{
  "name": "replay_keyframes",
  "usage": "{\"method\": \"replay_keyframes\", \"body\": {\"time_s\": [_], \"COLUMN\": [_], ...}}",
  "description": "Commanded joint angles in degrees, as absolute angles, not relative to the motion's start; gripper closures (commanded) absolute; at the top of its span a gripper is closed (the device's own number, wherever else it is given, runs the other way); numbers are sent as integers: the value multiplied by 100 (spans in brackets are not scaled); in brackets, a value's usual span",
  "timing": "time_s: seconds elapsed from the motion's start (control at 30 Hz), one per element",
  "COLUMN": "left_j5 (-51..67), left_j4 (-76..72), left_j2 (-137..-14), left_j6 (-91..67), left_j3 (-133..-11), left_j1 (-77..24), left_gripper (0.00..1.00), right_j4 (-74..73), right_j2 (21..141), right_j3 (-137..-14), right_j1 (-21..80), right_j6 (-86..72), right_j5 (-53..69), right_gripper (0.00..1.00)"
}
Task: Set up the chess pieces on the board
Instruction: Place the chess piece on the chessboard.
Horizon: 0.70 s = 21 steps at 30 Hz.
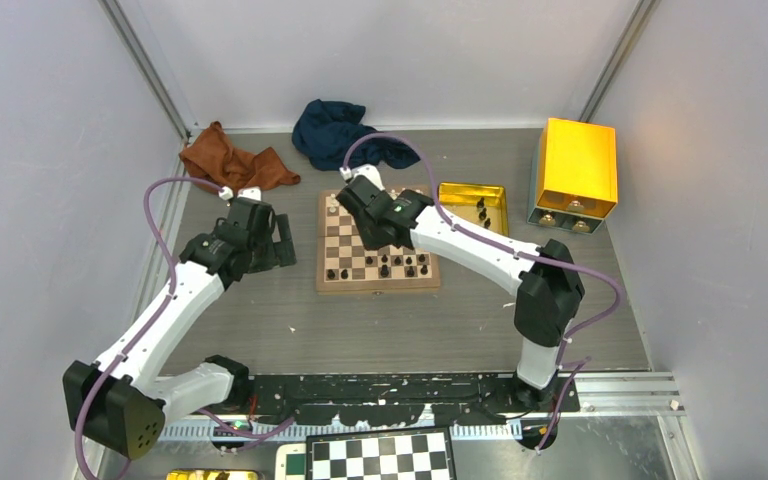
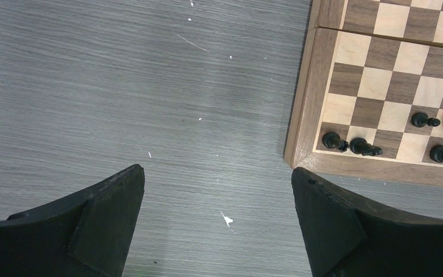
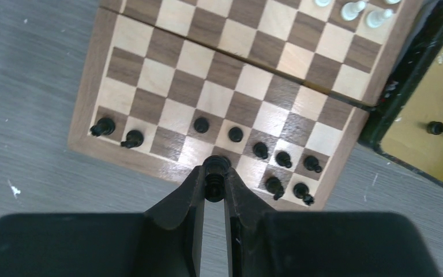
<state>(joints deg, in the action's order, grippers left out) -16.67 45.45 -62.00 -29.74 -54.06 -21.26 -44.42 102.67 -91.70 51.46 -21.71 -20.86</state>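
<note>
1. Wooden board (image 3: 150,75) with light and dark squares lies on the grey desk (image 3: 29,86).
2. Black chess pieces (image 3: 260,150) stand in its two near rows (a few more lie in the gold tray (image 3: 421,156) beside it).
3. Right hand (image 3: 214,184) is clamped on one black piece (image 3: 214,167) in the air above the board.
4. Left hand (image 2: 216,173) hangs with fingers wide apart over the desk, near the board's corner.

I can read no writing from here, no letters, numbers, labels or brand marks, in any of my three views. The board (image 1: 375,288), the gold box (image 1: 577,168) and the desk (image 1: 410,330) all show plain surfaces at this resolution.
</note>
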Motion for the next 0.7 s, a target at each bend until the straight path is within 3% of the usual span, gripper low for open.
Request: {"method": "replay_keyframes", "body": {"time_s": [0.0, 0.67], "left_j5": [-1635, -1617], "left_j4": [4308, 4364], "left_j2": [-6013, -5908], "left_j6": [-2987, -3030], "left_j3": [-5372, -5308], "left_j1": [-2100, -2101], "left_gripper": [1, 1], "right_j4": [-4336, -3851], "right_j2": [10327, 10611], "right_j3": [-9318, -8707], "right_j1": [5364, 5507], "right_j6": [-2379, -2442], "right_j5": [-2075, -1772], "right_gripper": [99, 99]}}
